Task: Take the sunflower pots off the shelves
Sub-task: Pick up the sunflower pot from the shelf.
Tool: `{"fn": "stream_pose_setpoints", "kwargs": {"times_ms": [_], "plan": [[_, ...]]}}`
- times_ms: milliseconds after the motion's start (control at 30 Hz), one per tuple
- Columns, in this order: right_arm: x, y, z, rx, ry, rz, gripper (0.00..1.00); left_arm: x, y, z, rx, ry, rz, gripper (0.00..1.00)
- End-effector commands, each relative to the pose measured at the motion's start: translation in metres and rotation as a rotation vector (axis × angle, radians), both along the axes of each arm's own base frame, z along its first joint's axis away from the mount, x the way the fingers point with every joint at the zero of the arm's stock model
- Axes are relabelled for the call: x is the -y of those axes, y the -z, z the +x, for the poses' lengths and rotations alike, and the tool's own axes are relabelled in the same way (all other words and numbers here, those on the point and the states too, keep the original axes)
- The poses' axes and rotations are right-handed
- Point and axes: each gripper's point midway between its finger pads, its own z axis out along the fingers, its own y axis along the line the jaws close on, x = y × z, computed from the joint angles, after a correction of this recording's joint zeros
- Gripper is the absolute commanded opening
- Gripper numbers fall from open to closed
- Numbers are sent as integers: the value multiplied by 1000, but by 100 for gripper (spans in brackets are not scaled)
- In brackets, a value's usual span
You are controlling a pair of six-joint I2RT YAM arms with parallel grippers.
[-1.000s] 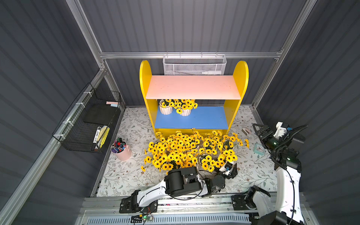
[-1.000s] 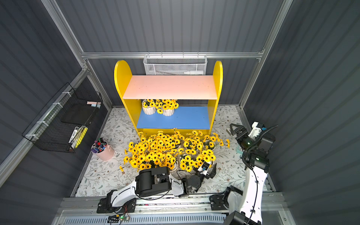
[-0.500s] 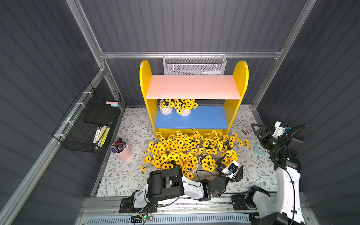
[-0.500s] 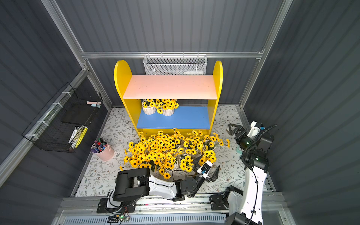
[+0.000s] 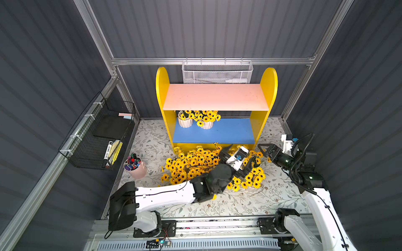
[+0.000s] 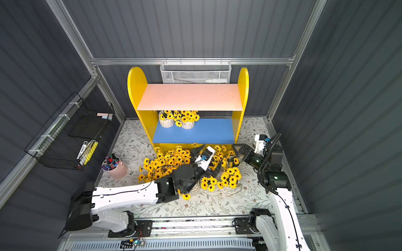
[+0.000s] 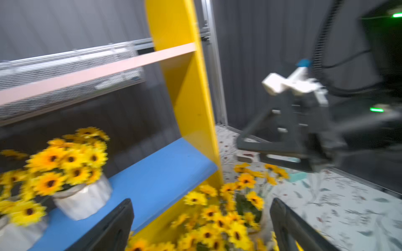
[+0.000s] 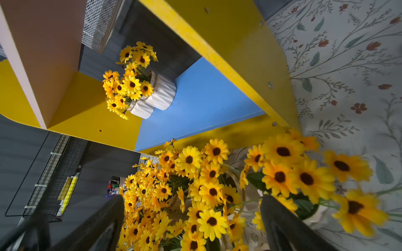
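Well, two sunflower pots [image 5: 185,122] stand close side by side on the shelves [image 5: 162,87], at the left end of the blue lower board [image 5: 228,132], their blooms reaching up under the pink upper board [image 5: 215,96]. More of them sit on the floral mat [image 5: 250,204] just in front of the unit, packed into one yellow heap [image 5: 191,163] so thick with flowers that I cannot count the pots beneath. The left gripper [image 7: 202,203] hangs over the right part of that heap, near the front edge of the blue board. Its two dark fingers are spread wide with nothing between them, though its wrist view is smeared with blur. The right gripper [image 8: 191,201] hangs well above the mat by the right-hand yellow side panel, just beside the outermost flowers of the heap. Its jaws gape wide too, gripping nothing, and point toward the blooms. In both top views the two grippers are near each other but apart. Off to the left a pink cup of markers [image 5: 133,167] stands on the mat, well clear of the flowers. A black wire basket [image 5: 97,134] hangs on the left wall and a white mesh basket [image 5: 216,73] on the back rail behind the shelves.
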Motion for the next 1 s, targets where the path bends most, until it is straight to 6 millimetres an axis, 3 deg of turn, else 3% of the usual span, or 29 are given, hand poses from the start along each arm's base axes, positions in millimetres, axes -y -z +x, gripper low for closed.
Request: {"fn": "stream_pose_setpoints", "kwargs": {"times_ms": [0,167,433,567,800,867,967], "plan": [[-1,-13,-5,39,17,-44,99,-35,20,18,-95,-50,113,99],[-12,-7,-8,33,-23,-62,99,-103,15,73,-239,-129,-51,99],[-27,-5,-11,59,-85,-93,99,-154,40,130,-350,-185,-111,99],[-44,-5,-17,83,-151,-131,98,-161,39,133,-336,-218,-99,99],[-80,0,-28,155,-242,-287,94,-205,22,121,-396,-378,-139,99],[-87,-1,-28,172,-254,-320,95,-206,18,115,-391,-352,-115,99],[-96,0,-24,173,-279,-342,96,-206,27,115,-403,-350,-67,99]]}}
